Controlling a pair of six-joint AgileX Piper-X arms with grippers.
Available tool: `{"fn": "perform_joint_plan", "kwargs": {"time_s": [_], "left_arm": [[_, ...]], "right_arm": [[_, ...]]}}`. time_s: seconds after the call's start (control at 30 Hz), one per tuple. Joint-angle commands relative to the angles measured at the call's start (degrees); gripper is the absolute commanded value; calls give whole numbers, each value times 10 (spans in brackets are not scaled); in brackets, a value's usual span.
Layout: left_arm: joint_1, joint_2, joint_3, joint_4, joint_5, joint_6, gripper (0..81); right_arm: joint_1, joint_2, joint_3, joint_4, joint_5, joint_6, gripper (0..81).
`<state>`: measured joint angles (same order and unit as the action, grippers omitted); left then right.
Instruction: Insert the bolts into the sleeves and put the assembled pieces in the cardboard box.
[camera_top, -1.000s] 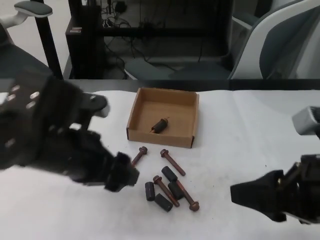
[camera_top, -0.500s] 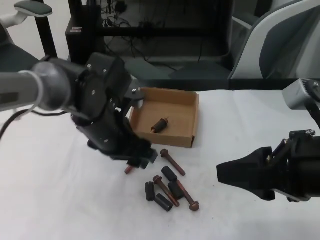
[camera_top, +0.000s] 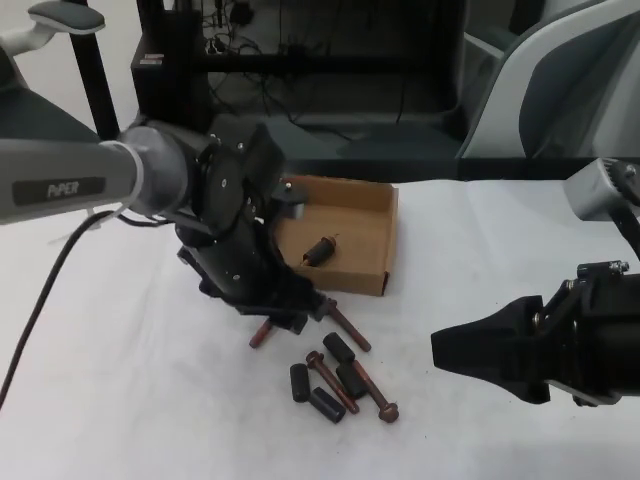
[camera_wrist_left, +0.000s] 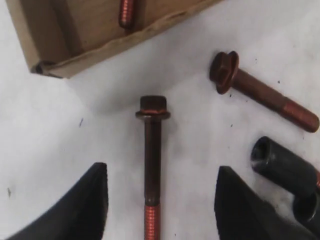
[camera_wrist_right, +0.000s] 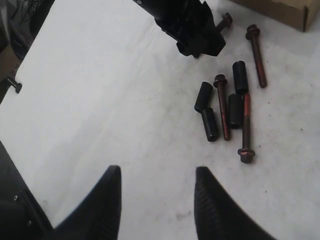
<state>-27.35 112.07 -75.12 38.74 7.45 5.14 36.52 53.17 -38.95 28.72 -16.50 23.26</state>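
Rust-brown and flat on the white cloth (camera_top: 100, 400), just short of the cardboard box's (camera_top: 322, 277) front wall: treat that bolt (camera_wrist_left: 152, 150) as the one to lift. Note the left gripper (camera_wrist_left: 161, 175) poised above it, fingers spread to either side of the shank and touching nothing. Lower straight down, keep the shank centred, and close on the smooth part rather than the threads, leaving the threaded end free for a sleeve. Mind the box wall near the bolt's head and avoid nudging it. Leave alone the finished piece (camera_top: 320, 250) lying inside the box. Further right, look over the loose heap of three other bolts (camera_wrist_right: 221, 105) and four black sleeves (camera_wrist_right: 210, 124), several of them touching. Favour an outer sleeve so as not to scatter the rest. Far right, find the right gripper (camera_wrist_right: 157, 175) over bare cloth, fingers apart and empty. Judge it well placed to fetch that sleeve and hold it steady, bore towards the threads.
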Motion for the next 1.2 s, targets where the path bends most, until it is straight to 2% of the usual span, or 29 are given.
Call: {"fn": "perform_joint_plan", "kwargs": {"time_s": [0.0,0.53,0.63,0.77,1.1,1.17], "left_arm": [[2,2,-8,-8,-6,5,533],[19,36,-8,-44,-1,10,529],[21,36,-8,-39,13,10,500],[21,36,-8,-22,13,25,409],[21,36,-8,-12,50,28,48],[21,36,-8,-10,50,28,15]], "right_arm": [[0,2,-6,-7,-7,-5,462],[0,2,-6,-7,-19,-5,462],[0,2,-6,-7,-19,-5,462],[0,2,-6,-7,-19,-5,462],[0,2,-11,-16,-18,-3,462],[0,2,-11,-16,-18,-3,462]]}}
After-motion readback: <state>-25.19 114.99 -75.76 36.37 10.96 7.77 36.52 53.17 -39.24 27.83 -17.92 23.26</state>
